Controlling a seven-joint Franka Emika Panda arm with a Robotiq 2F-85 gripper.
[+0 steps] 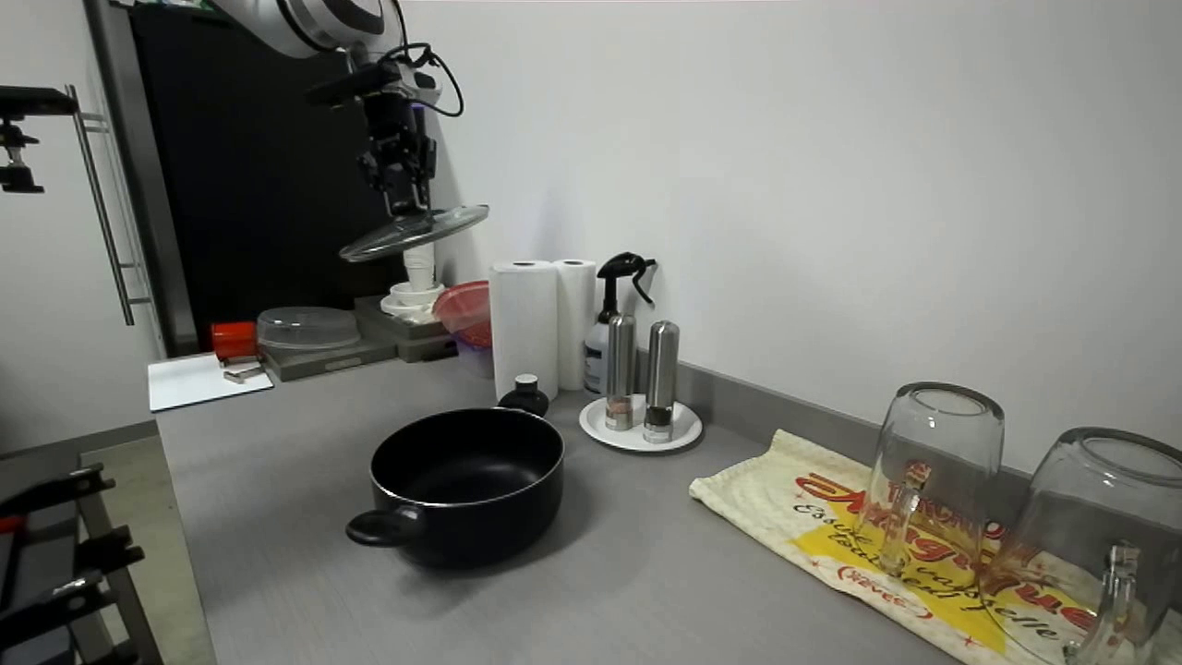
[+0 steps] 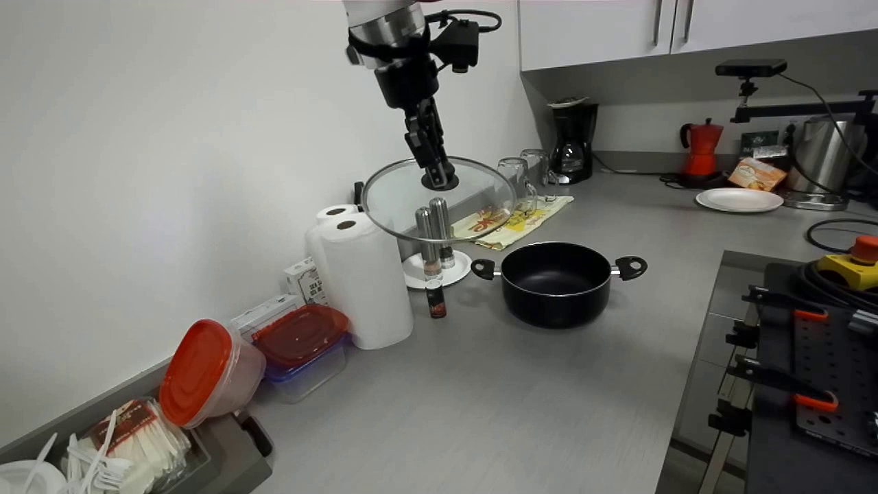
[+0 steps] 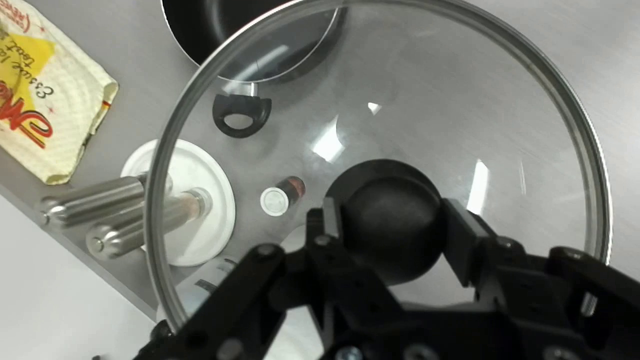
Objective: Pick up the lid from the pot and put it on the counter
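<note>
My gripper [image 1: 416, 205] is shut on the black centre knob of the glass lid [image 1: 374, 244], holding it in the air, slightly tilted. In an exterior view the gripper [image 2: 439, 177] and lid [image 2: 394, 192] hang above the counter near the paper towels. In the wrist view the fingers [image 3: 392, 225] press both sides of the knob, and the clear lid [image 3: 425, 105] fills most of the view. The black pot [image 1: 476, 522] stands uncovered on the grey counter [image 1: 286, 536], apart from the lid. The pot also shows in an exterior view [image 2: 554, 305] and partly in the wrist view [image 3: 210, 30].
Paper towel rolls [image 2: 370, 288] stand by the wall. Two steel mills [image 1: 661, 369] stand on a white plate [image 1: 591, 425], with a small spice jar [image 2: 436, 302] close by. Glass mugs [image 1: 933, 462] rest on a patterned cloth [image 1: 785, 489]. Red-lidded containers [image 2: 206, 374] lie along the wall.
</note>
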